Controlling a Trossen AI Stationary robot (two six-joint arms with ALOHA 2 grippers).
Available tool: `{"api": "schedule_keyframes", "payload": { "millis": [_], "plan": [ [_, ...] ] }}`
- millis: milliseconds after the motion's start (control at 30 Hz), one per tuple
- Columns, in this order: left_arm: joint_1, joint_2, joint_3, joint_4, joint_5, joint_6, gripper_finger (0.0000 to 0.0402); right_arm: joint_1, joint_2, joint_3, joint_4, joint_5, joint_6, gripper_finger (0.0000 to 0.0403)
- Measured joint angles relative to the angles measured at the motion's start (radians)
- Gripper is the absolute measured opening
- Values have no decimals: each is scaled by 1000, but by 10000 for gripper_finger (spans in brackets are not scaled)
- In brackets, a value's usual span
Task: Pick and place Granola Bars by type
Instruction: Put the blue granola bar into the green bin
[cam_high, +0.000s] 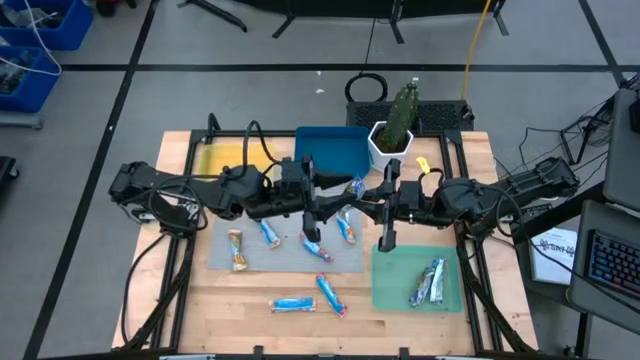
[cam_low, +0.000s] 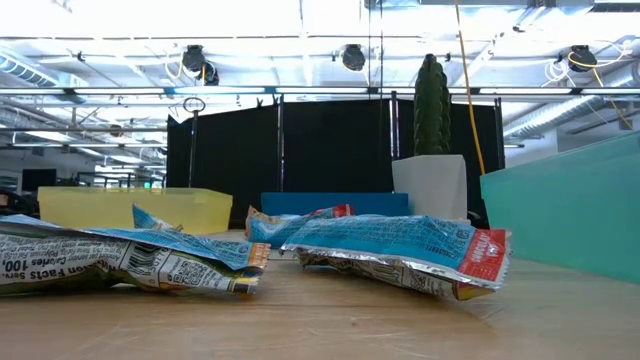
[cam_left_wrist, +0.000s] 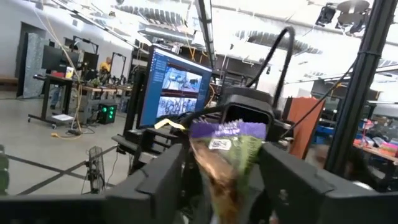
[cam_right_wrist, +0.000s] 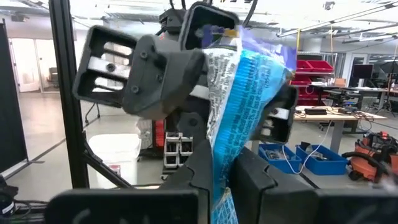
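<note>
High view: the two arms meet over the middle of the worktop (cam_high: 200, 300), above a grey mat (cam_high: 225, 258). The left gripper (cam_high: 318, 214) and right gripper (cam_high: 352, 203) face each other, nearly touching. Right wrist view: the right gripper (cam_right_wrist: 219, 167) is clenched on a shiny blue granola bar (cam_right_wrist: 239, 106) standing upright between its fingers, the other gripper close behind it. Left wrist view: the left gripper (cam_left_wrist: 222, 180) is opening around a brown, green and purple bar (cam_left_wrist: 222, 158). Loose blue bars lie on the mat at 6 o'clock from the grippers (cam_high: 316, 248); two more (cam_high: 292, 303) on bare wood nearer the front edge. A green tray (cam_high: 390, 290) at 4 o'clock holds crinkled bars (cam_high: 430, 282). Blue tray (cam_high: 335, 148) and yellow tray (cam_high: 225, 157) sit at 12 and 10 o'clock.
</note>
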Motion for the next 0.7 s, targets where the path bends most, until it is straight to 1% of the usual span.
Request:
{"api": "schedule_keyframes", "payload": {
  "millis": [267, 333, 433, 533, 700],
  "plan": [
    [3, 0, 0, -3, 2, 43, 332, 0, 0, 0, -1, -2, 0, 24],
    [4, -1, 0, -7, 26, 50, 356, 0, -2, 0, -5, -2, -4, 23],
    [4, -29, 0, -89, 51, 71, 388, 1, -8, 0, -10, -2, -21, 22],
    [4, -74, 1, -236, 53, 65, 395, 2, -29, 0, -33, -1, -21, 22],
    [6, -148, 0, -457, 53, 39, 374, 2, -77, 0, -139, 2, -18, 21]
  ]
}}
